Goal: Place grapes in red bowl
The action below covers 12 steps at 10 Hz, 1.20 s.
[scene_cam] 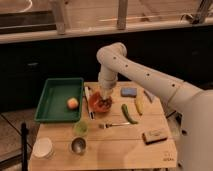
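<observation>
The red bowl (96,106) sits on the wooden table just right of the green tray. Dark grapes (104,104) show inside the bowl, under the gripper. My gripper (105,96) hangs straight down over the bowl, its tip at the grapes. I cannot tell whether it touches or holds them. The white arm reaches in from the right and bends above the bowl.
A green tray (52,102) holds a yellow-orange apple (73,103). A green cup (80,129), a metal cup (78,145) and a white bowl (42,147) stand at the front left. A fork (112,125), green vegetable (128,114), banana (139,104), blue sponge (129,92) and brown bar (154,135) lie on the right.
</observation>
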### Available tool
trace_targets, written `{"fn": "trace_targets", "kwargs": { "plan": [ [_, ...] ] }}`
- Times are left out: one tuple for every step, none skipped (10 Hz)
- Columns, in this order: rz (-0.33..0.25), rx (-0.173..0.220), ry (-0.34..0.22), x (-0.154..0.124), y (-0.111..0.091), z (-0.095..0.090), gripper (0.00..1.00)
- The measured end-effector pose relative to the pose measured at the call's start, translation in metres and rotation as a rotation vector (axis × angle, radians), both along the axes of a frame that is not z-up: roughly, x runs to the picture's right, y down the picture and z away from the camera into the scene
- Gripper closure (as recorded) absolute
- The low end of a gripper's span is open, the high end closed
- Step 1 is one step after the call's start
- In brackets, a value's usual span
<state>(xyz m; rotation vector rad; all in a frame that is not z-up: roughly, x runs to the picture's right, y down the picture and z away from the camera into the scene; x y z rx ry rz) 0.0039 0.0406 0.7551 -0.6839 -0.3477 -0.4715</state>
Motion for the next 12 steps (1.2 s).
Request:
{"fn": "trace_targets", "kwargs": {
  "plan": [
    [-0.002,-0.003,0.0,0.001,0.0,0.001,1.0],
    [0.0,-0.01,0.003,0.003,-0.001,0.004,0.96],
    [0.002,-0.017,0.01,0.005,-0.001,0.006,0.86],
    [0.003,-0.021,0.017,0.006,-0.002,0.007,0.77],
    [0.005,-0.023,0.022,0.007,-0.003,0.009,0.66],
    [0.007,-0.025,0.024,0.008,-0.004,0.011,0.58],
    [0.006,-0.028,0.025,0.009,-0.007,0.013,0.48],
    [-0.001,-0.03,0.021,0.009,-0.011,0.018,0.36],
    [-0.01,-0.033,0.016,0.007,-0.016,0.024,0.26],
    [-0.015,-0.033,0.013,0.006,-0.021,0.027,0.21],
    [-0.02,-0.033,0.01,0.007,-0.026,0.032,0.2],
    [-0.022,-0.035,0.007,0.008,-0.029,0.036,0.2]
  ]
}}
